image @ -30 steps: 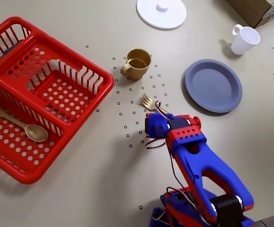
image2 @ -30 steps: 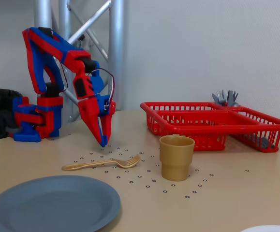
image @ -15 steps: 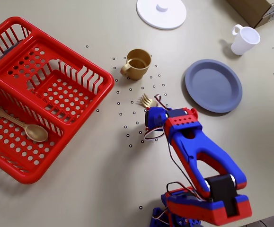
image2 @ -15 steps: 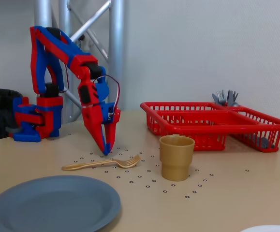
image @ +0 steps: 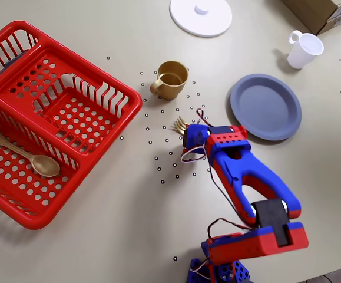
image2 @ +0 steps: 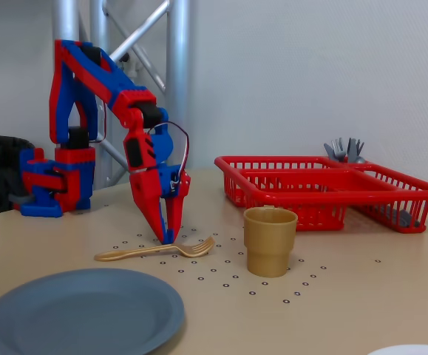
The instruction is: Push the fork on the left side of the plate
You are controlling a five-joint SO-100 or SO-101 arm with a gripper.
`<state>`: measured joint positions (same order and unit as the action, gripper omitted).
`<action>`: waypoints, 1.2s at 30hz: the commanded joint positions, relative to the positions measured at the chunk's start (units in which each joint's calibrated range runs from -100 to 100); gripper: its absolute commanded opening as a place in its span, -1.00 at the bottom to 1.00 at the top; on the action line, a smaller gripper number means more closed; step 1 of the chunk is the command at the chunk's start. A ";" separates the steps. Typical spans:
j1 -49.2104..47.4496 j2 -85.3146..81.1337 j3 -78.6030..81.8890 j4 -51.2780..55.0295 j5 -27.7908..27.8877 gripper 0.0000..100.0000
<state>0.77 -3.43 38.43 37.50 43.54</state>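
- While the red-and-blue arm covers most of it in the overhead view, the small tan plastic fork (image: pixel 180 124) shows only its tines, poking out at the arm's upper left, between the tan plastic cup (image: pixel 171 79) and the round grey-blue plastic plate (image: pixel 265 106). Fork lies apart from the plate, on the plate's left in this view.
- Overhead: red plastic basket (image: pixel 46 112) sits well left with a tan spoon (image: pixel 23 155) inside; not involved.
- Overhead: gripper tips are hidden under the wrist, so finger state can't be read here.
- Fixed view: fork (image2: pixel 154 251) lies flat on the table, handle toward the plate (image2: pixel 80 314), tines toward the cup (image2: pixel 270 240).
- Fixed view: gripper (image2: pixel 166 235) points down at a slight tilt, tips right at the fork's neck, just behind it. Fingers look pinched to a narrow point, holding nothing.
- My read: closed tip serves as a pusher, set low to nudge the fork sideways.
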 commanded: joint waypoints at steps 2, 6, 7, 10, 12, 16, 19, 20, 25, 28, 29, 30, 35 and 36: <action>1.74 -0.37 -5.15 -1.16 0.49 -1.00; 2.60 1.32 -7.42 -1.16 0.63 -1.00; 2.82 1.74 -8.06 -1.16 0.63 -1.00; 3.46 3.01 -9.96 -1.16 0.73 -1.00; 4.11 3.85 -11.41 -1.16 0.73 -1.00; 5.83 5.46 -14.22 -1.16 0.59 -1.00; 7.27 6.81 -16.31 -1.16 0.00 -1.00; 7.77 7.24 -16.94 -1.16 -0.44 -1.00; 9.49 8.33 -17.67 -1.24 -2.10 -1.00; 8.85 6.64 -14.13 -1.24 -2.74 -1.00; 8.20 5.80 -12.77 -1.24 -3.13 -1.00; 7.41 4.87 -11.14 -1.24 -3.42 -1.00; 2.82 1.40 -5.34 -1.16 -5.27 -1.00; 1.95 1.15 -5.06 -1.16 -5.81 -1.00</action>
<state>4.51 0.82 33.45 36.86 38.66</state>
